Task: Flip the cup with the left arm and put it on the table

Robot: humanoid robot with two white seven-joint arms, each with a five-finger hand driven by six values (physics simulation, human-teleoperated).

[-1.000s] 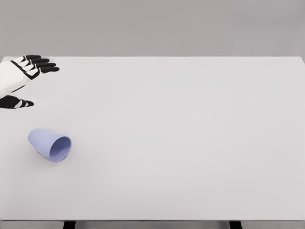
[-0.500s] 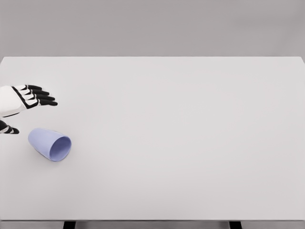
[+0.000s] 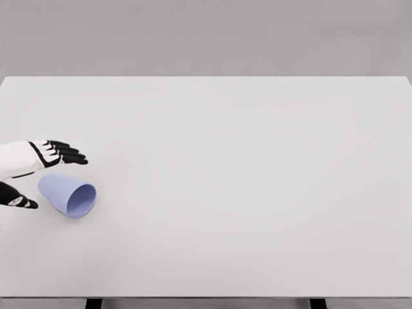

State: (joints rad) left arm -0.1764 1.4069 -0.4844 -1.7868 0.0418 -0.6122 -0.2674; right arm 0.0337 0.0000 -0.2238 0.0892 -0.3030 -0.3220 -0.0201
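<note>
A pale blue cup (image 3: 67, 194) lies on its side on the white table (image 3: 244, 167) at the near left, its open mouth facing right and toward me. My left hand (image 3: 48, 174) is at the left edge, open, its black-tipped fingers (image 3: 67, 153) spread just behind the cup and the thumb (image 3: 19, 201) in front of the cup's closed end. The hand brackets the cup's base without gripping it. The right arm is out of sight.
My left hand has come down from the far left of the table toward me and now sits around the cup's base. The cup has not moved.
</note>
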